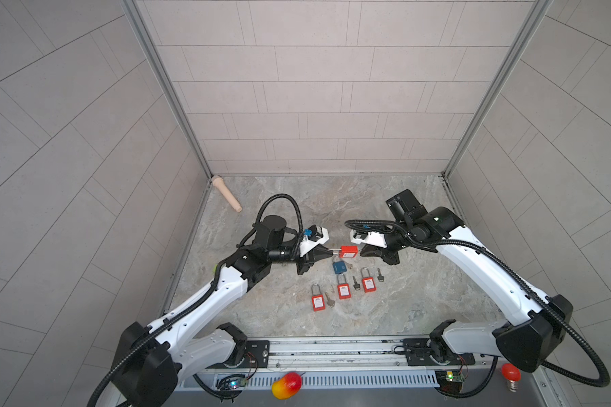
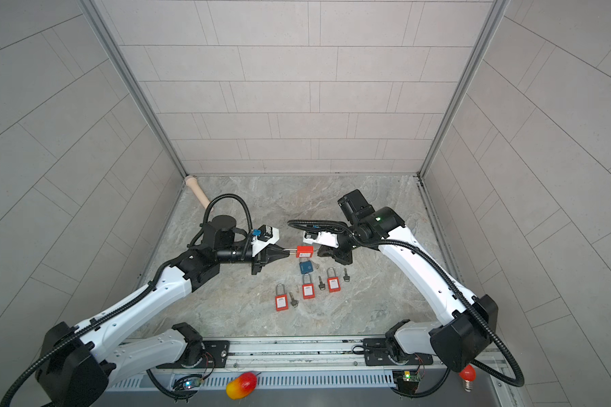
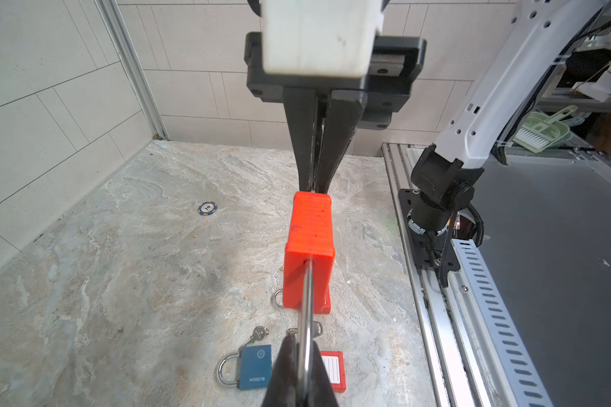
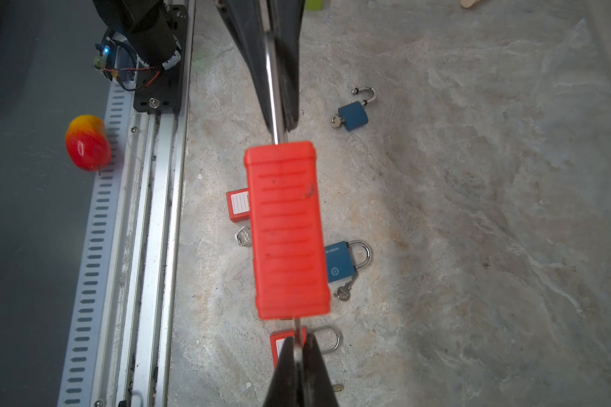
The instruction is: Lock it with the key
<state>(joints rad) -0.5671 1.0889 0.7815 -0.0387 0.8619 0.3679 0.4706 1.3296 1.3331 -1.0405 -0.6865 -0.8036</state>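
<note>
– Marbled tabletop (image 1: 420,299), grey tiled walls (image 1: 314,88) all round. Where is the lock?

– Off the stone, at the centre of both top views. The red padlock (image 1: 349,251) (image 2: 304,251) hangs level in the air between my two grippers, its long side running left to right across the frame.

– Who has which end?

– My left gripper (image 1: 328,251) (image 3: 298,352) is pinched tight on the steel shackle (image 3: 306,310), which comes out of the body's left end. My right gripper (image 1: 362,252) (image 4: 298,343) is closed on the key (image 4: 298,329), a thin metal blade that goes into the base of the body.

– Is the key turned?

– I cannot tell. Only its edge shows between my fingertips.

– What lies underneath?

– Just below the lifted lock in the frame, a blue padlock (image 1: 339,267) lies flat on the stone with a key beside its body. Lower down is a row of three red padlocks (image 1: 343,290), shackles pointing up the frame, with loose keys (image 1: 356,283) next to them. A wooden peg (image 1: 226,193) lies in the table's upper left corner, well apart. A toy mango (image 1: 286,385) sits at the bottom edge, in front of the rail.
</note>
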